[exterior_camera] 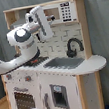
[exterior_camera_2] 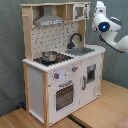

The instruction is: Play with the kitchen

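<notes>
Gripper state cannot be told from either exterior view: the white robot arm's gripper (exterior_camera: 41, 19) is raised to the upper shelf level of the tall white and light-wood toy play kitchen (exterior_camera_2: 60, 70), in front of the small white microwave with a dark keypad (exterior_camera: 65, 11), and nothing can be seen in its hold. In the second exterior view the arm (exterior_camera_2: 107, 27) comes in from the second exterior view's right, its head close to the microwave corner of the kitchen. The kitchen stands upright on a light wooden floor (exterior_camera_2: 95, 112) before a grey curtain. On its tabletop a small metal pot (exterior_camera_2: 49, 56) sits on the black stovetop (exterior_camera_2: 52, 59) toward one end, while the grey sink (exterior_camera: 64, 63) with its curved black faucet (exterior_camera: 73, 46) lies toward the other end. Below, the oven door (exterior_camera_2: 62, 96) looks closed. As a judgement, the play is at an early or middle stage: the pot, faucet and doors appear untouched, and any contact with the shelf or microwave is not confirmed. No readable brand or writing shows.
</notes>
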You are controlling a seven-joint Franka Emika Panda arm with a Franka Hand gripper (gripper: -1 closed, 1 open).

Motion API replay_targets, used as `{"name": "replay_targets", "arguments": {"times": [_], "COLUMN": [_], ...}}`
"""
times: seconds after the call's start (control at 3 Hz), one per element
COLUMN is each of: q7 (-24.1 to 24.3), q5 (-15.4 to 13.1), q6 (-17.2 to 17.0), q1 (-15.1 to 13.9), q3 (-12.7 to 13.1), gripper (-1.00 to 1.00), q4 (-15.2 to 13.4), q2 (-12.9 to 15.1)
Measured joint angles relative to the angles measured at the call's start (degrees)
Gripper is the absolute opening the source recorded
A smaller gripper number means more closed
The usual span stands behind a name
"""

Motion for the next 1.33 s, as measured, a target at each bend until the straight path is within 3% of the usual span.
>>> {"name": "replay_targets", "arguments": {"times": [0.67, 1.0, 1.33], "q7": [4.1, 4.1, 4.2], "q5": [0.3, 0.3, 0.3], "q6": [0.1, 0.1, 0.2], "q1": [-5.1, -6.4, -9.8], "q3": [5.5, 8.6, 11.3], "gripper": [-1.00, -1.00, -1.00], "q4": [7.8, 12.8, 17.3], "q2": [1.2, 1.8, 2.3]}}
